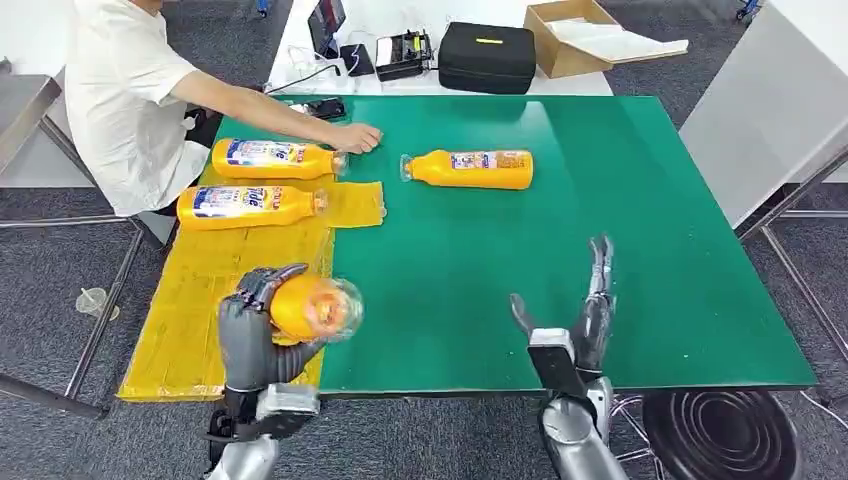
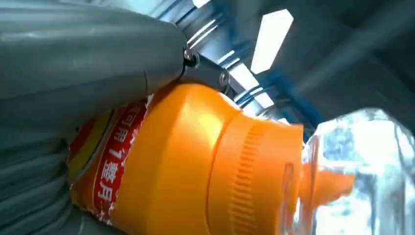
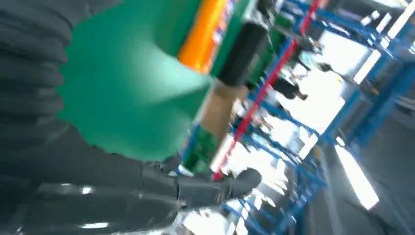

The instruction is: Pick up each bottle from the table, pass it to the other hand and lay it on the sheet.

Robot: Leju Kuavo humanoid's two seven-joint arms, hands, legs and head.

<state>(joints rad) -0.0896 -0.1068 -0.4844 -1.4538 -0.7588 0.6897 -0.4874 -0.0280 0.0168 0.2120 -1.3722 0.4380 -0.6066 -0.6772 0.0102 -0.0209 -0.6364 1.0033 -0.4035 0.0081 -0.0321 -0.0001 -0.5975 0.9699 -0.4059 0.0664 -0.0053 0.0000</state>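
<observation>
Left hand: the left hand point(image 1: 262, 335) is closed around an orange bottle point(image 1: 312, 307), held above the near edge of the yellow sheet point(image 1: 190, 300); the clear cap end is pointed toward the camera in the head view.
Held bottle, wrist view: the orange shoulder, ribbed collar and clear cap of the bottle point(image 2: 205, 161) are seen close up, with a red label strip beside the grey thumb point(image 2: 88, 63).
Right hand: the right hand point(image 1: 585, 325) is held empty with its fingers spread and extended, above the near part of the green surface point(image 1: 620, 200), well apart from the held bottle.
Right wrist view: the picture is blurred; the dark fingers point(image 3: 215, 188) are seen apart against the green surface point(image 3: 122, 98).
Sheet: the yellow sheet is laid along the left edge of the surface and overhangs it on the left.
Bottles on sheet: two orange bottles point(image 1: 252, 207) point(image 1: 275, 158) are lying on their sides at the sheet's far end, one beyond the other.
Bottle on surface: another orange bottle point(image 1: 470, 168) is lying on its side on the green surface, right of the sheet.
Person: a person's hand point(image 1: 355, 137) is rested on the surface just beyond the farther sheet bottle.
Beyond the surface: a black case point(image 1: 487, 57) and a cardboard box point(image 1: 575, 38) are placed on a white table.
</observation>
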